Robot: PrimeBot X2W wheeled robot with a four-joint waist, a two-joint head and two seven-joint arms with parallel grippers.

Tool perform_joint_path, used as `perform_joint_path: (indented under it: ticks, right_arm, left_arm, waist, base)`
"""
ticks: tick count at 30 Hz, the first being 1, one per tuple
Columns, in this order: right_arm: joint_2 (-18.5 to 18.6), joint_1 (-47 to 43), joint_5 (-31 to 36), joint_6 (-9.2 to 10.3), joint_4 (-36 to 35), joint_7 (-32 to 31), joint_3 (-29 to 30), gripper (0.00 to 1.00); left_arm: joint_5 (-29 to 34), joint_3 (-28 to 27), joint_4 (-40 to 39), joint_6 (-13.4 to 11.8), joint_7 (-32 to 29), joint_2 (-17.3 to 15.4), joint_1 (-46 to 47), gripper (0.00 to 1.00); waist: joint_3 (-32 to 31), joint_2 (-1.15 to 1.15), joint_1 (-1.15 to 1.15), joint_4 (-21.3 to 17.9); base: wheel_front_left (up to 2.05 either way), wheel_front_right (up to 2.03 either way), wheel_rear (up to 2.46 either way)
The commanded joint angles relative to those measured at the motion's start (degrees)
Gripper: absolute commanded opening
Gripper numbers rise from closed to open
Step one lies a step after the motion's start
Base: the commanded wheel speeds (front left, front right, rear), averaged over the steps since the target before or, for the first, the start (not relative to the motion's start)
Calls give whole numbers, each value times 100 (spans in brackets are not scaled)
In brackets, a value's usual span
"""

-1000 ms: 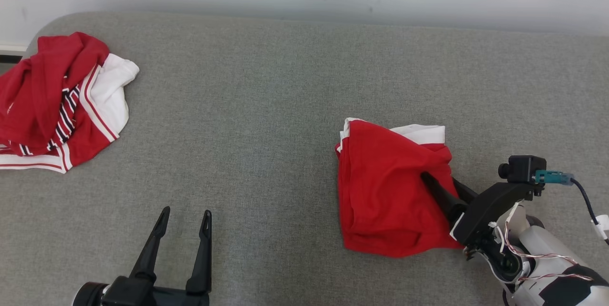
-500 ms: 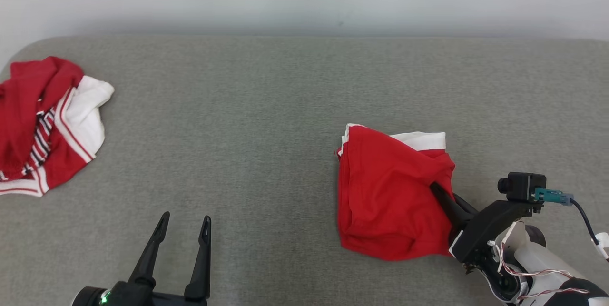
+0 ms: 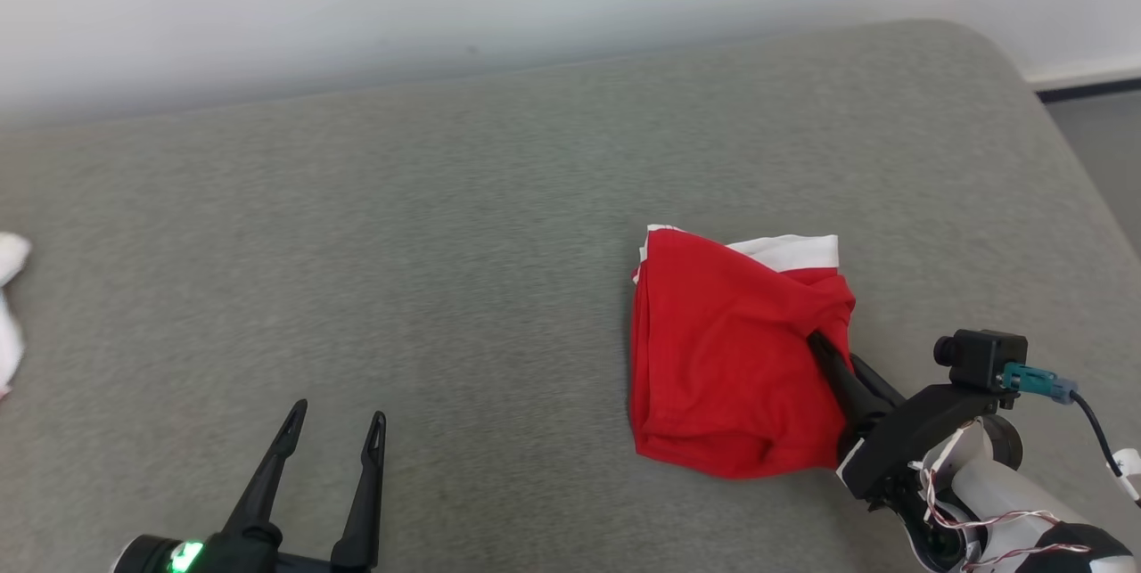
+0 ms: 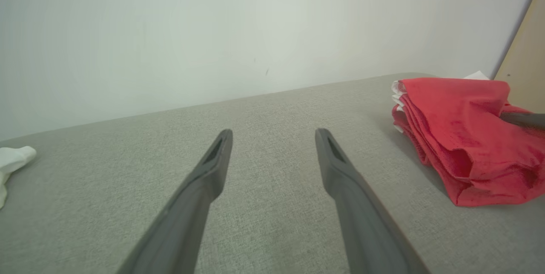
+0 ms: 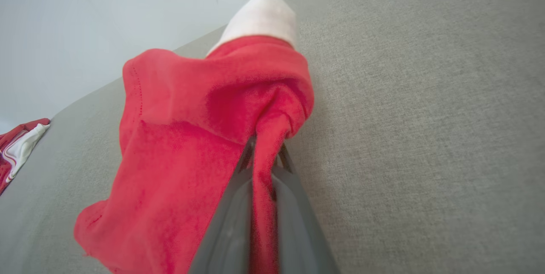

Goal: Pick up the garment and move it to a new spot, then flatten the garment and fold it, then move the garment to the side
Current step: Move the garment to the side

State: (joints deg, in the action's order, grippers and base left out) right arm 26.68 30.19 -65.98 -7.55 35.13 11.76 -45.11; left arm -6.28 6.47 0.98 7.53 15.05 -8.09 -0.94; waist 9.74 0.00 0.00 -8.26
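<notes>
Pinching the garment [image 3: 713, 359] by its right edge, the right gripper [image 3: 818, 347] is nearer. The left gripper [image 3: 339, 413] (wide, empty) hangs well apart.

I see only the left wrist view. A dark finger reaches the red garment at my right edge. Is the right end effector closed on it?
Observer: Yes. In the right wrist view the right end effector is shut on a bunched fold of the red garment.
Operator: Where on the garment is this grip?
Observer: In the head view, on its right edge, just below the white band.
Operator: What is the white cloth at my far left?
Observer: The right wrist view shows a second garment there, red with white trim.
</notes>
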Motion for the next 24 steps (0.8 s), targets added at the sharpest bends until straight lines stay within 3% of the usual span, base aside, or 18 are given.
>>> perform_joint_path:
  ticks: [1,11,24]
  right_arm:
    - [-10,18,-59,14,-2,75,-53,0]
    - [22,104,-126,14,-5,257,-213,0]
    - [276,1454,985,14,521,348,92,0]
  left_arm:
    - [47,-6,-37,-9,19,-61,-22,100]
    - [71,133,-155,-9,18,-279,64,100]
    - [-156,426,-818,-9,18,-847,837,100]
  waist:
    - [94,0,0,-632]
    - [331,0,0,-1320]
    - [1513,0,0,-1070]
  base:
    - [0,0,0]
    - [0,0,0]
    - [0,0,0]
